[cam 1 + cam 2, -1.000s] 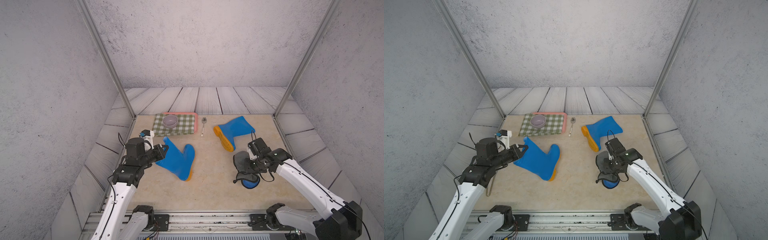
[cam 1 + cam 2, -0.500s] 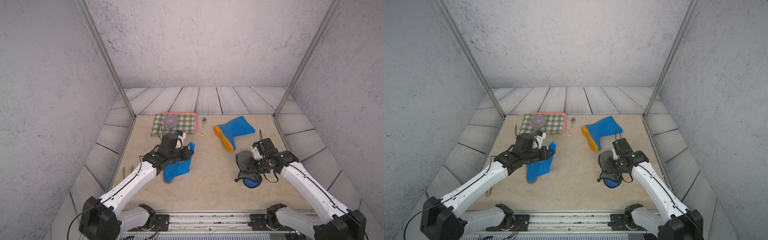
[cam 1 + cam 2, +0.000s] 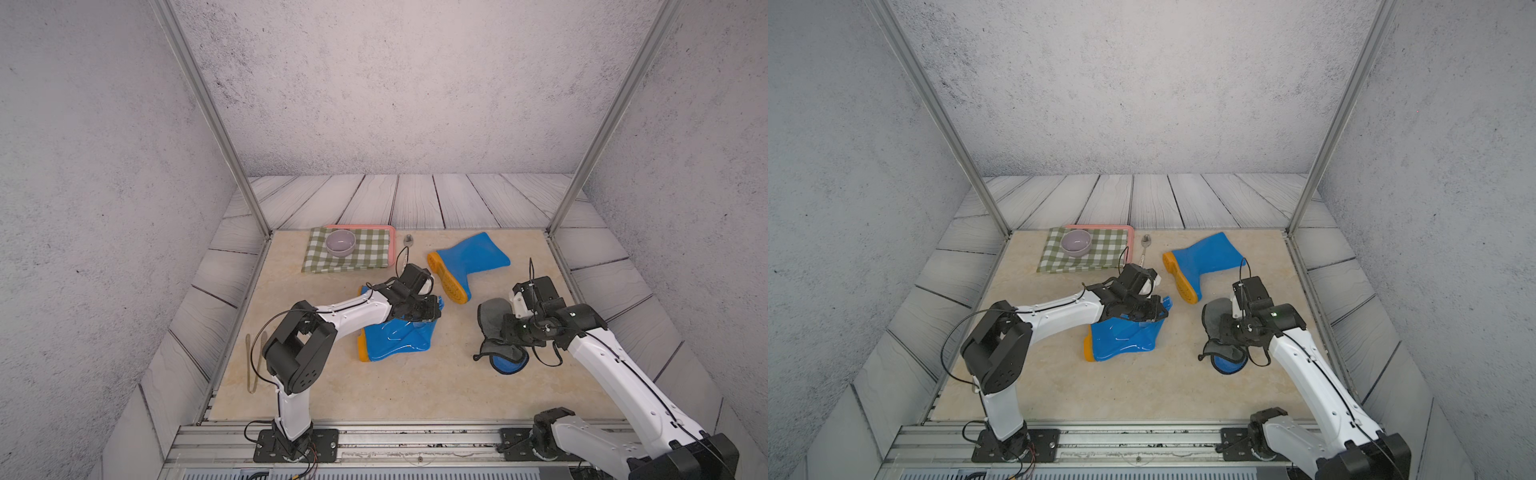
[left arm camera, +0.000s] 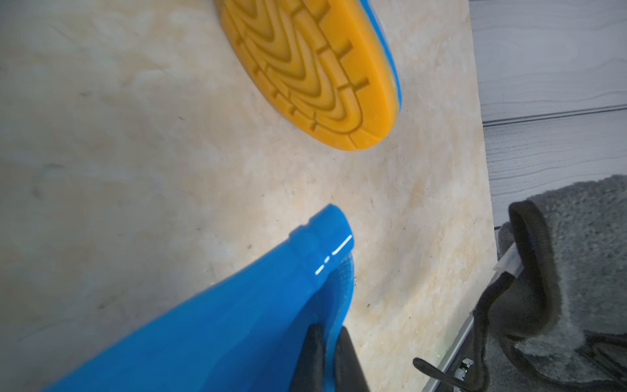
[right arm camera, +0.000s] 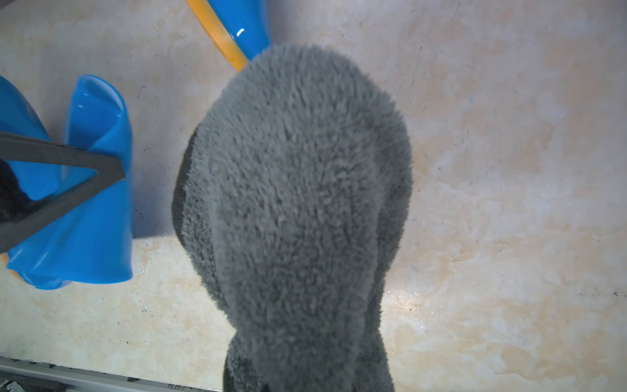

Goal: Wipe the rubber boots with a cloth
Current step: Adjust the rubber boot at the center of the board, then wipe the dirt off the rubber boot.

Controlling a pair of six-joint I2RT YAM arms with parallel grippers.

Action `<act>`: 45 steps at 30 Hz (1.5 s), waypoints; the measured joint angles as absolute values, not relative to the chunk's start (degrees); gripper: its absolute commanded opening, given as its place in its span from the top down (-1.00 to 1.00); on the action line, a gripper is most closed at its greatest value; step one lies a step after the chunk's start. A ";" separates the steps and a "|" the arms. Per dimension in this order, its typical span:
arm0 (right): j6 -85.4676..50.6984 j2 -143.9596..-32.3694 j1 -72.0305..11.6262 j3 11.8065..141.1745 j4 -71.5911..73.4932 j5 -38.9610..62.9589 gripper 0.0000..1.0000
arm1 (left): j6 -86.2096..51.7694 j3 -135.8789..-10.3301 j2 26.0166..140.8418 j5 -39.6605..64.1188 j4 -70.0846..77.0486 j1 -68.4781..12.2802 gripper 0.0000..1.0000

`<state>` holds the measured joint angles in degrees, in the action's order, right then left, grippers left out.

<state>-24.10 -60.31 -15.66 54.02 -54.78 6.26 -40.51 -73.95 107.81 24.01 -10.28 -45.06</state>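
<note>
Left gripper (image 4: pixel 330 363): pinched almost shut on the top rim of the near rubber boot (image 3: pixel 395 340), thin rim wall caught between the two fingers. Lies on its side on the tabletop (image 3: pixel 332 395), shaft mouth at the gripper, foot and orange sole trailing back under the forearm. Shows a creased, folded shaft at the grip, so probably light, soft and floppy there, and glossy enough to slip. Best taken at the rim bead, as here, or across the stiffer sole. Just beyond that gripper, the second rubber boot (image 3: pixel 469 259), also on its side, tread turned toward it, untouched. Right gripper (image 3: pixel 513 332): closed on the dark grey cloth (image 5: pixel 295 190), fingertips buried in the pile. Bulges ahead of the gripper and droops beneath it with a blue fold showing; near the second boot's sole, not seen touching. Fluffy, light and shapeless, likely to bunch, so better held as a wad. Left arm stretched low and far forward, wrist angled about halfway down; right arm reaching in with elbow bent, wrist tipped down.
</note>
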 measured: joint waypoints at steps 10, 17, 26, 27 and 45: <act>-24.84 -61.04 -15.46 56.75 -55.59 5.89 1.00 | -41.45 -75.24 108.51 27.49 -12.69 -45.10 -0.18; -24.80 -62.08 -15.40 60.07 -56.86 5.96 1.00 | -39.35 -71.75 96.66 24.71 -17.10 -42.30 -0.18; -25.04 -67.94 -18.50 64.90 -55.99 7.44 1.00 | -37.91 -48.99 63.42 10.41 -18.17 -29.19 0.09; -25.17 -69.71 -20.60 65.91 -55.66 7.20 1.00 | -37.91 -47.13 62.74 9.43 -18.20 -28.73 0.12; -26.11 -97.86 -40.05 89.60 -47.88 8.12 1.00 | -37.06 -38.35 72.44 6.20 -9.58 -24.18 0.54</act>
